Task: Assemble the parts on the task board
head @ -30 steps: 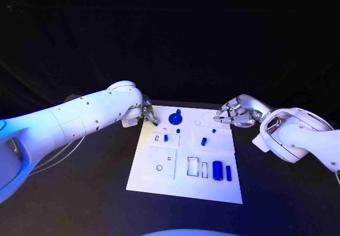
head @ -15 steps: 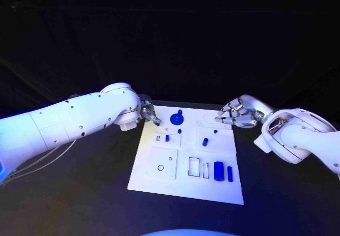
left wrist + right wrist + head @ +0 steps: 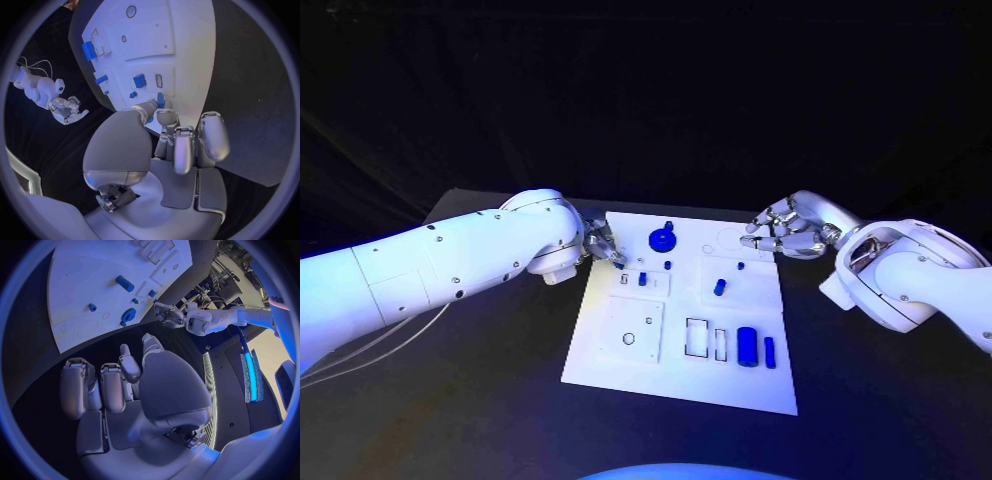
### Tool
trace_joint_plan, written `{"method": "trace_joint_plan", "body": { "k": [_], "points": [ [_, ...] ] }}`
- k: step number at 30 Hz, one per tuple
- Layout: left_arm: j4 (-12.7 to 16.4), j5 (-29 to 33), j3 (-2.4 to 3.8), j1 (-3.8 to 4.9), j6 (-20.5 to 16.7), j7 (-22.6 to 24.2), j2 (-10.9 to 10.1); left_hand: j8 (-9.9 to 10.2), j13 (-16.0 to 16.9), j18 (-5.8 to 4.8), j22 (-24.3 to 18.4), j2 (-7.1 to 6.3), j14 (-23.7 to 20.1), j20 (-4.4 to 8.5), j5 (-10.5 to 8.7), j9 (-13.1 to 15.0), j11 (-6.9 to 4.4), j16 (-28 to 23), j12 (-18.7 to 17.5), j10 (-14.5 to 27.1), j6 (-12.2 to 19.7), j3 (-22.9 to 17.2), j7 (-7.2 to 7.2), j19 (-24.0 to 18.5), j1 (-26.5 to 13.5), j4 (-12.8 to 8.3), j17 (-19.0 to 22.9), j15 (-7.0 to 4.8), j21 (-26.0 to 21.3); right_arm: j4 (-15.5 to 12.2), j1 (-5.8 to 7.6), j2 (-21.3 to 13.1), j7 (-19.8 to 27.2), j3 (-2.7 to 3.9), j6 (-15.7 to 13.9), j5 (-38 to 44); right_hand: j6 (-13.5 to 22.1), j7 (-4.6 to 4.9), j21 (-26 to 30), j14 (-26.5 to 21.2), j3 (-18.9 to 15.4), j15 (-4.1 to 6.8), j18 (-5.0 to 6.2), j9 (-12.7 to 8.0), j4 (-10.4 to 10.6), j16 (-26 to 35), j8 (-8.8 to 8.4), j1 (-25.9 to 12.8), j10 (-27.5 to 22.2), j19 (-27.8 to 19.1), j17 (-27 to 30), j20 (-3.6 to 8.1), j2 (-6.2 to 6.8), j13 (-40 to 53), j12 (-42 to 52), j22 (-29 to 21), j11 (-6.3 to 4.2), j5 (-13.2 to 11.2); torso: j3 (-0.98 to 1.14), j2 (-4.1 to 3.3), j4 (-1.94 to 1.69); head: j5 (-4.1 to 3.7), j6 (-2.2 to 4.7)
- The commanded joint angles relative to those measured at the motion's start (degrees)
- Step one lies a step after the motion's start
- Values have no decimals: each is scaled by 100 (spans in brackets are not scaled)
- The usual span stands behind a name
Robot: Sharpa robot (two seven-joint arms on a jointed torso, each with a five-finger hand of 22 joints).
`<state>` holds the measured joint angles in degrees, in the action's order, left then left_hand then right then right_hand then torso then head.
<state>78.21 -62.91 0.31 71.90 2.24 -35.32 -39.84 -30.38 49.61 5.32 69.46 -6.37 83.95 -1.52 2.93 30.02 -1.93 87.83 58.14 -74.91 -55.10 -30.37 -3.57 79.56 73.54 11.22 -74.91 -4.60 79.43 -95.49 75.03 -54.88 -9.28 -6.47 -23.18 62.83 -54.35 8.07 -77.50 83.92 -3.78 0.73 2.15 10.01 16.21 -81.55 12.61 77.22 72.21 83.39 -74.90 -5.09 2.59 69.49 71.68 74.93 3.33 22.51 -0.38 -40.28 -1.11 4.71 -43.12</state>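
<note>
The white task board (image 3: 646, 350) lies in the middle of the black table. At its far left corner my left hand (image 3: 602, 243) pinches a small blue part (image 3: 160, 100) between thumb and fingertip, just over the board (image 3: 150, 40). A blue round part (image 3: 661, 239) stands beside it, with a few small blue pegs (image 3: 718, 287) further in. A thick blue cylinder (image 3: 746, 346) and a slim one (image 3: 769, 351) lie near the front right. My right hand (image 3: 786, 228) hovers at the far right corner, fingers loosely curved and holding nothing.
Several outlined slots (image 3: 694, 337) and a round hole (image 3: 629, 338) mark the board's near half. Black table (image 3: 459, 400) surrounds the board on all sides. My right wrist view shows the board (image 3: 94, 285), the round part (image 3: 128, 316) and my left hand (image 3: 167, 314) beyond it.
My left forearm has swung outward while its hand stays at the board's far left corner with the part. The right hand has barely moved.
</note>
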Motion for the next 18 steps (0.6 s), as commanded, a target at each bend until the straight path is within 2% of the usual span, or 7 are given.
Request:
{"method": "trace_joint_plan", "body": {
  "k": [1, 7, 18],
  "points": [
    [87, -196, 4, -62, -264, 81, -15, -54, 11, -102, 23, -20, 525, 13, 5, 204, -10, -7, 34, -42, -198, -555, 155, 45, -53, -504, -1251, -47, 43, -5, -3, -3, 48, 0, 28, 48, 29, -9, 19, 271, -34, 20, 93, 5, -2, 25, 38, -1, -21, -41, -47, -15, 37, -5, -24, 723, -2, 33, -4, 1, 3, -9, -10],
    [189, -242, 4, -144, -326, 99, -50, -80, -12, -103, 28, -40, 525, 18, 4, 219, -21, -5, 21, -57, -217, -575, 168, 48, -79, -509, -1253, -55, 46, 0, -4, -5, 52, 0, 31, 48, 29, -9, 19, 271, -34, 20, 93, 5, -2, 25, 38, -1, -21, -41, -47, -15, 37, -5, -24, 723, -2, 33, 4, -2, 4, -5, -10],
    [294, -270, 4, -173, -155, 10, -63, -117, -14, -103, 31, -54, 526, 27, 4, 243, -34, -6, 23, -85, -241, -604, 183, 52, -114, -510, -1253, -66, 48, 3, -4, -6, 52, -1, 39, 48, 29, -9, 19, 271, -34, 20, 93, 5, -2, 25, 38, -1, -21, -41, -47, -15, 37, -5, -24, 723, -2, 33, 6, -6, 10, 6, -22]
  ]
}}
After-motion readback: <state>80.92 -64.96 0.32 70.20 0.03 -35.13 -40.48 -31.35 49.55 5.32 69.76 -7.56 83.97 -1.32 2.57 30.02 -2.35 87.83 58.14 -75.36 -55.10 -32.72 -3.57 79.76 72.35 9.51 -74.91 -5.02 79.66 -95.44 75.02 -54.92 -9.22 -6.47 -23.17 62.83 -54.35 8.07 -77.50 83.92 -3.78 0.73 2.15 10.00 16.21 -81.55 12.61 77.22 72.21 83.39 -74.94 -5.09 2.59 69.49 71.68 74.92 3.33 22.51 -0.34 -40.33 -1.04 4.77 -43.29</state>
